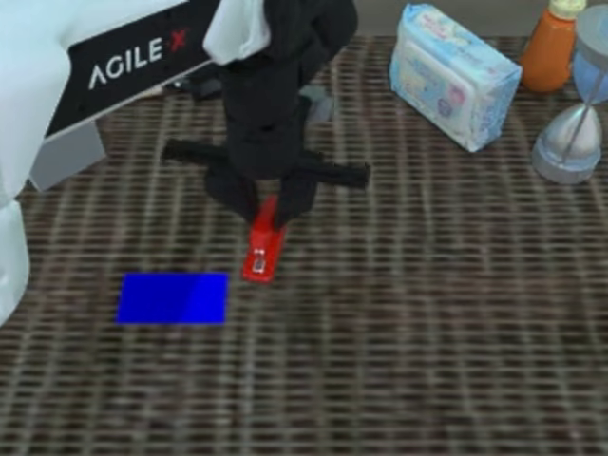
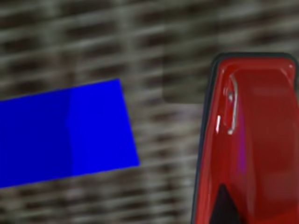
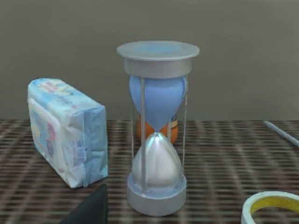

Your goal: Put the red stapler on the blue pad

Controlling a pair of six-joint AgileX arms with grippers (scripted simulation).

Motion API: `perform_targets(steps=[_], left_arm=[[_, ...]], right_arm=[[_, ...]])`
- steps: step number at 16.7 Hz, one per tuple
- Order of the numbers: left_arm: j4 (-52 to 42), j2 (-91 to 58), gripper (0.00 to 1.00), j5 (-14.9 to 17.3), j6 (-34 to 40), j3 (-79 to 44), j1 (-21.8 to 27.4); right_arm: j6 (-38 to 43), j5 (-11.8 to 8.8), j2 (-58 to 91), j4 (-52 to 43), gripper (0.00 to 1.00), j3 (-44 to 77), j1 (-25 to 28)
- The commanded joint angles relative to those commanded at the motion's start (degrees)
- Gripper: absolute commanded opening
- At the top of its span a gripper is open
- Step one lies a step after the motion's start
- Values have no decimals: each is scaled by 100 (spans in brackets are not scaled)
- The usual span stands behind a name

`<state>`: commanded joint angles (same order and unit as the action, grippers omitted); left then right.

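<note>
The red stapler [image 1: 264, 249] lies lengthwise just right of the blue pad [image 1: 173, 298], apart from it. My left gripper [image 1: 270, 207] comes down over the stapler's far end, and its black fingers are shut against both sides of it. The left wrist view shows the stapler [image 2: 252, 140] very close, with a dark fingertip [image 2: 224, 207] on it and the blue pad [image 2: 65, 133] beside it on the woven mat. Whether the stapler rests on the mat or hangs just above it is unclear. My right arm is parked out of the top view.
A pale tissue pack [image 1: 454, 74], an orange bottle [image 1: 551, 47] and an hourglass [image 1: 575, 123] stand at the back right. The right wrist view faces the hourglass [image 3: 157, 135], with a yellow tape roll [image 3: 273, 207] nearby. The left arm's white body [image 1: 28, 95] fills the back left.
</note>
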<state>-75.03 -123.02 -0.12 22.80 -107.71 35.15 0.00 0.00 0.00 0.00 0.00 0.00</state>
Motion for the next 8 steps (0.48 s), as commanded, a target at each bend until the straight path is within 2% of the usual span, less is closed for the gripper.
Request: perform_targets(steps=[4,8], left_arm=[[34,172,0,46,1321,221,-253],[120,506,0,107,3466,687,-649]], right_arm=[[0,0,0,0,100,0,0],[0,0,0,0,100,0,0]])
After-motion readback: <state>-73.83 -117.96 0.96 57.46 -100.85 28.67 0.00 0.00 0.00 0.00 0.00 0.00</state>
